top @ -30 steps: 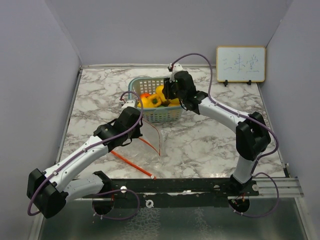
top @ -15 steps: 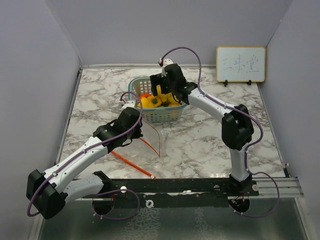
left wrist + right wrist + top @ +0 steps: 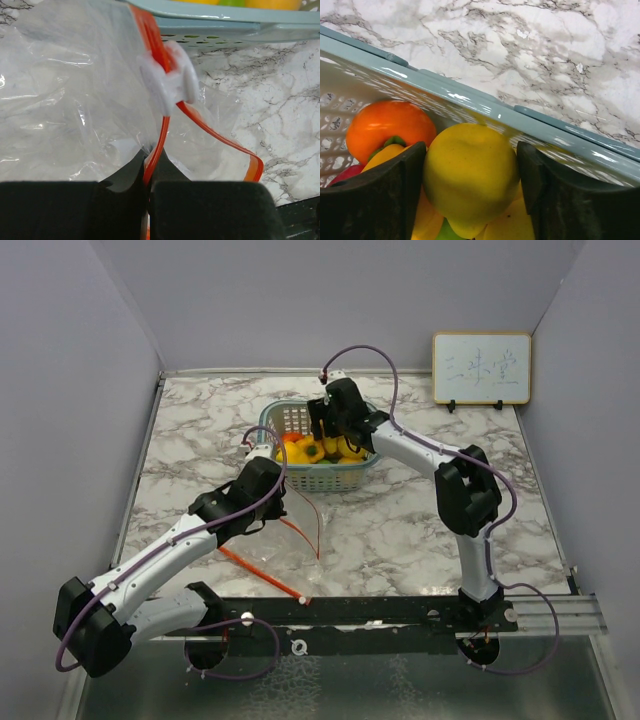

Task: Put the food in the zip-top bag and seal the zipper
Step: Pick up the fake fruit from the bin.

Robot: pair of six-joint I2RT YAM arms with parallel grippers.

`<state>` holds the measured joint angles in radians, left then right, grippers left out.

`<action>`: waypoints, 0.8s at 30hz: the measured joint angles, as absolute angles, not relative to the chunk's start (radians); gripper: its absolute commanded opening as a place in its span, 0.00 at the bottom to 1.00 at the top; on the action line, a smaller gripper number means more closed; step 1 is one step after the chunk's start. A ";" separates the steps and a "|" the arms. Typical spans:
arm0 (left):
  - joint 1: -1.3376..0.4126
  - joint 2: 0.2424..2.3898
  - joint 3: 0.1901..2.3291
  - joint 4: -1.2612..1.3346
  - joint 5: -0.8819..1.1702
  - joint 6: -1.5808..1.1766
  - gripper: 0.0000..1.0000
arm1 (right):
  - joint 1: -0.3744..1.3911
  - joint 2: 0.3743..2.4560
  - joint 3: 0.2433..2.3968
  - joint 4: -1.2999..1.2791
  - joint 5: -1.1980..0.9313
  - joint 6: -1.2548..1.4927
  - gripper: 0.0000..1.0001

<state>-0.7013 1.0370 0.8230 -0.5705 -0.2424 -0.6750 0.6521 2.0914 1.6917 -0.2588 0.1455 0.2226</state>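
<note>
Left claw clamped on zipper; bag lies mid-frame on table. Right claw wide astride yellow fruit in basket, upper centre; can't tell if gripped.

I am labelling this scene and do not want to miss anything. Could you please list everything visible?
basket: one, teal, far middle of table
food: several pieces, yellow, orange, red, green, in basket
zip-top bag: one, clear, in front of basket
zipper: one, orange-red, along bag mouth, carries white slider
whiteboard: one, white, far right
table: one, grey-white marble
left hand: one, black, shut on zipper
right hand: one, black, in basket, fingers flanking yellow fruit
</note>
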 measured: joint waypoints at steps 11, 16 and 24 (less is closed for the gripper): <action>-0.701 1.037 0.815 -0.556 -0.214 -0.682 0.00 | 0.654 1.895 1.468 -0.253 0.129 0.228 0.51; -0.700 1.044 0.810 -0.522 -0.173 -0.690 0.00 | 0.656 1.692 1.378 -0.264 0.006 0.218 0.51; -0.699 1.048 0.810 -0.471 -0.075 -0.719 0.00 | 0.662 1.395 1.248 -0.224 -0.218 0.239 0.50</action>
<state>-0.6994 1.0481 0.8101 -0.4706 -0.0750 -0.7189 0.6621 1.3949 1.2480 -0.2241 -0.2180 0.2394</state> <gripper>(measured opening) 0.012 0.660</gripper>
